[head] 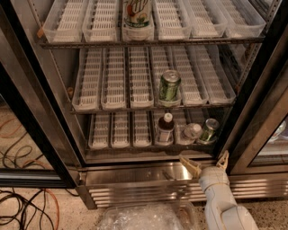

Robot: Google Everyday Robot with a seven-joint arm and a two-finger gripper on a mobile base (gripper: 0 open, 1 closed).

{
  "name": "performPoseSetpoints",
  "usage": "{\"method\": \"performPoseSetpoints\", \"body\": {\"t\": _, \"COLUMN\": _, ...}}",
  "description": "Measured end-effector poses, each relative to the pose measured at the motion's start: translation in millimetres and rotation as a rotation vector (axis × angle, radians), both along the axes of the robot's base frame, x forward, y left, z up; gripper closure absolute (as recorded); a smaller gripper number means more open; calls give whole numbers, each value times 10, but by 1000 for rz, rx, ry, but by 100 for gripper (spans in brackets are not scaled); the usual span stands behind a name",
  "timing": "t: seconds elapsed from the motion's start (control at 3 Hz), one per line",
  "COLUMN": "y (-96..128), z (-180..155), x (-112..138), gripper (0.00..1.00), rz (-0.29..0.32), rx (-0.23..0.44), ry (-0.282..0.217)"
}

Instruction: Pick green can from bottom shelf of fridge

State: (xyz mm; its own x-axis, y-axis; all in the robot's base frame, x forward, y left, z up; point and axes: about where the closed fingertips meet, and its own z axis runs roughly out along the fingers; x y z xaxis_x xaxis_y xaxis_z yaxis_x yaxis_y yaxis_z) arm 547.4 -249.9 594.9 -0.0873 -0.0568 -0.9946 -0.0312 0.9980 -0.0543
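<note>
Item 1. The fridge: stainless frame, black-edged door stood open at the left, louvred steel base below a polished sill.

Item 2. Three racks of white slotted lane trays. The top rack carries one container with a green-and-white label in a centre lane. The middle rack carries a pale-labelled green can, upright, right of centre. The bottom shelf has its left lanes bare and three items grouped at its right.

Item 3. White robot arm, rising from the lower right edge of the view.

Item 4. Crumpled clear plastic sheet on the floor in front of the base.

Item 5. Loose cables, black and orange, on the floor at lower left.

Item 6. The gripper: outside the cabinet, in front of the sill, below the right end of the bottom shelf. Fingers spread wide, nothing between them.

Item 7. Dark bottle with white cap, upright, bottom shelf.

Item 8. Clear plastic bottle, just right of the dark bottle.

Item 9. The green can: rightmost on the bottom shelf, just beside the clear bottle, silver top showing, above the gripper and apart from it.
</note>
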Motion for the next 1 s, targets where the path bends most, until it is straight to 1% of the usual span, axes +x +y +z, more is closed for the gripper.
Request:
{"method": "performPoseSetpoints", "body": {"t": 0.67, "y": -155, "z": -24, "x": 240, "gripper": 0, "rz": -34, "rx": -13, "ry": -5}}
{"method": "performPoseSetpoints", "body": {"t": 1.0, "y": -365, "z": -3, "x": 326, "gripper": 0, "rz": -93, "rx": -10, "ry": -22}}
